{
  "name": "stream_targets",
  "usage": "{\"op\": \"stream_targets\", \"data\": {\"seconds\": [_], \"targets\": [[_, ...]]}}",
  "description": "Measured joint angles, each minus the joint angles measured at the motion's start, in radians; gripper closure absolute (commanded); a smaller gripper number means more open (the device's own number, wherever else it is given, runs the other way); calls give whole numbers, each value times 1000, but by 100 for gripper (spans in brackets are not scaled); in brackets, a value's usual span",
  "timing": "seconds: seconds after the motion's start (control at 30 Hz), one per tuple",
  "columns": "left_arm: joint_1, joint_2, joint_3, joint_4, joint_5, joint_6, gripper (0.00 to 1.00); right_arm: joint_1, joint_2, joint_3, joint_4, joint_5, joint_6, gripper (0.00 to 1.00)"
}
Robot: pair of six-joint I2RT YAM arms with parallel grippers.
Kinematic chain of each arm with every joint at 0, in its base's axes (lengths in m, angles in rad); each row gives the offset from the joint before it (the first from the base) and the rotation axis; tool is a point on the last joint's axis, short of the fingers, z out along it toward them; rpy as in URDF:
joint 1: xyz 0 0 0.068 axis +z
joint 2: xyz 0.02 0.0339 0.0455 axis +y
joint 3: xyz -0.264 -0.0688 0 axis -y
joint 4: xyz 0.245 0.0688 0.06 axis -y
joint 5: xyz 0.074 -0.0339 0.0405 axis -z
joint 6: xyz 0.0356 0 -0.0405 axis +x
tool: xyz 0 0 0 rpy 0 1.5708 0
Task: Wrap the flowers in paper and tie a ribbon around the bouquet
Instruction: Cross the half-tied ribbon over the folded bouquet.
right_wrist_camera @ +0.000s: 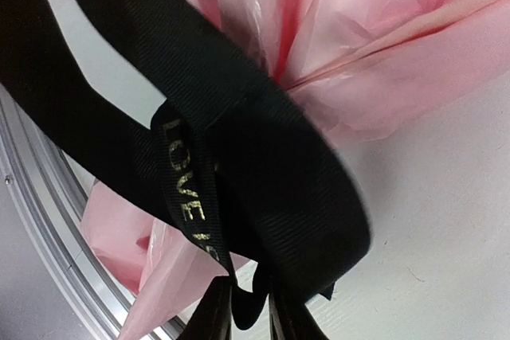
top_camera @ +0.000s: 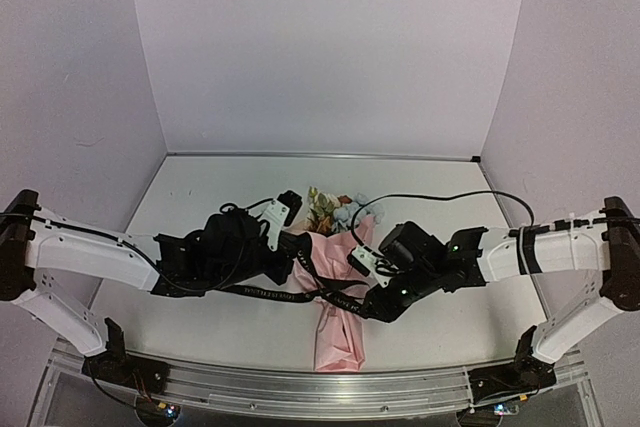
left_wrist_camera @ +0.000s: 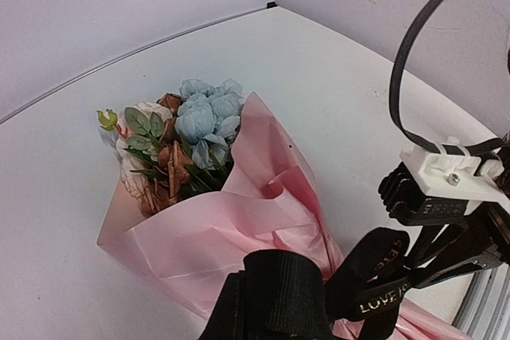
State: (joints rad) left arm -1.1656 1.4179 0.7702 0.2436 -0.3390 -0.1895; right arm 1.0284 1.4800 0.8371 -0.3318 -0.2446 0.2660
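- Pink paper [left_wrist_camera: 263,197] forms a cone round the flowers [left_wrist_camera: 191,129]. Blue, cream & orange-brown blooms w/ green leaves stick out of the wide end.
- Bouquet [top_camera: 338,332] lies flat on the table [top_camera: 200,187], approx mid-width and closer to the near edge than the far one. Blooms point to the far edge; the narrow end reaches close to the metal rail [top_camera: 300,387] along the near edge.
- Black ribbon [top_camera: 270,293] w/ light lettering ("LOVE" legible in both wrist views) crosses the bouquet's waist side to side, strung between the 2 grippers. It loops over itself above the paper; can't tell if a knot is made.
- L gripper [top_camera: 296,265] sits just left of the bouquet's waist. It is closed, w/ ribbon coming out right at its tip; the fingers themselves are hidden behind the ribbon in the left wrist view.
- R gripper [right_wrist_camera: 251,320] sits just right of the waist, low over the table. Its fingers are nearly together, w/ a fold of ribbon pinched in the narrow gap.
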Motion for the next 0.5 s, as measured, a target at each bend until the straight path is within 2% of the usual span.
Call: {"op": "stream_targets", "data": {"seconds": [0.5], "targets": [[0, 8, 0, 0, 4, 9, 100, 0, 7, -9, 39, -5, 48, 69]]}}
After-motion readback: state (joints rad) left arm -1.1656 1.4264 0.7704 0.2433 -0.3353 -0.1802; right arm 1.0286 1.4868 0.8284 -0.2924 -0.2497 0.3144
